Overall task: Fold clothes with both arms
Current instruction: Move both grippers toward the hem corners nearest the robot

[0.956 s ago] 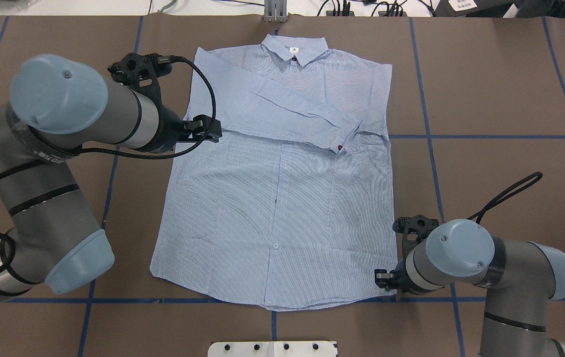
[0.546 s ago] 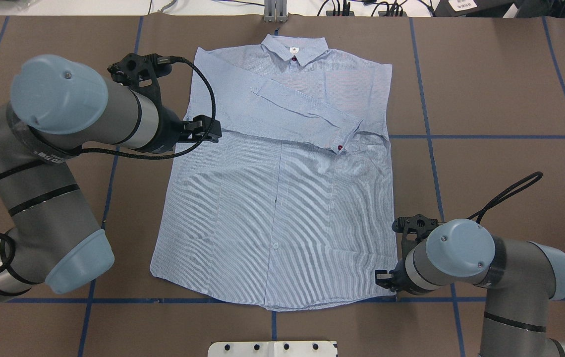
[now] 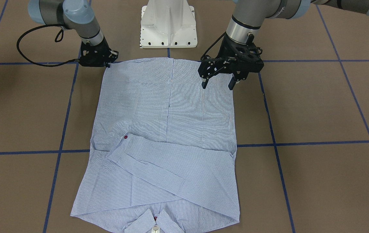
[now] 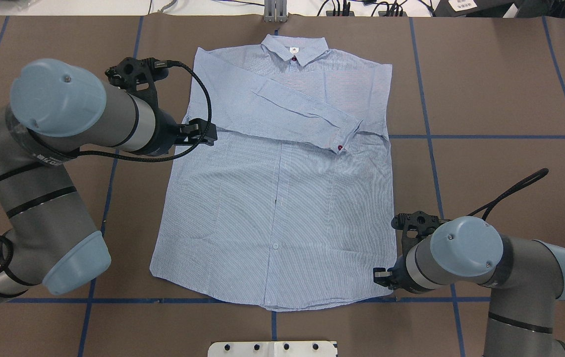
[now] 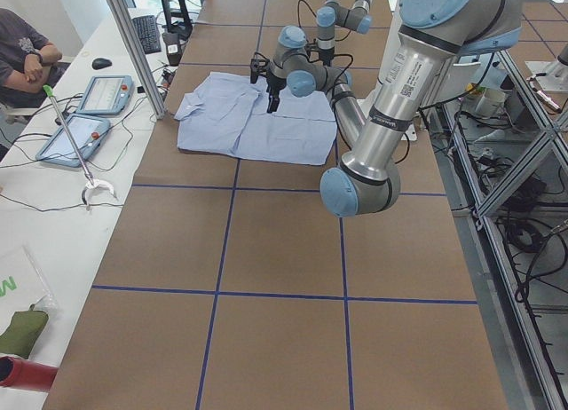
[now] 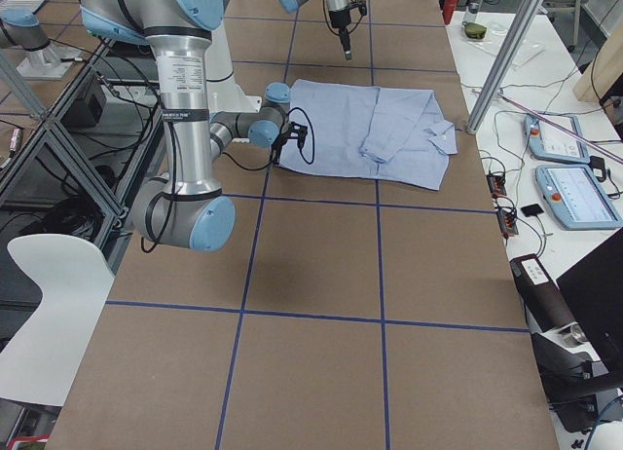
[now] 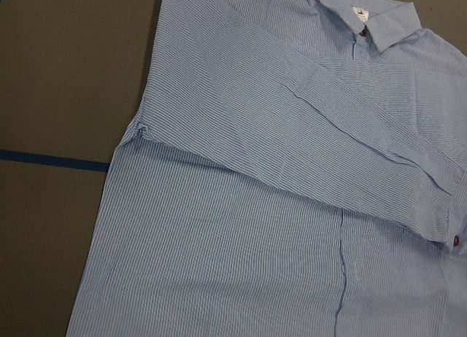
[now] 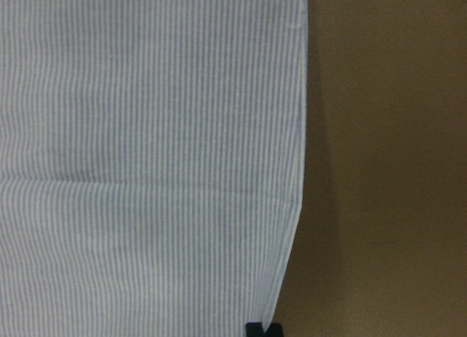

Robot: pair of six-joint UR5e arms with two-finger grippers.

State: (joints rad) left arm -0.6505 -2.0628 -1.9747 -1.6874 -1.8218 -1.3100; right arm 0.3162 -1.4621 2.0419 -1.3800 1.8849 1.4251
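The light-blue striped shirt (image 4: 282, 208) lies flat on the brown table, collar at the far side, one sleeve folded across the chest with a red cuff button (image 4: 339, 147) showing. My left gripper (image 3: 217, 85) is open, hanging above the shirt's left side near the armpit (image 4: 210, 134); its wrist view looks down on the shirt (image 7: 255, 227) with no fingers in frame. My right gripper (image 4: 376, 276) sits low at the near right hem corner. Its black tips (image 8: 263, 330) meet on the shirt's edge (image 8: 146, 169).
The white pedestal base (image 3: 168, 26) stands just behind the hem. Blue tape lines cross the brown table (image 4: 485, 99). A seated person (image 5: 22, 51) and tablets (image 5: 102, 95) are on a side bench beyond the collar end.
My left gripper has barely moved, still over the shirt near its left edge. The right arm has shifted slightly, its gripper staying at the hem corner.
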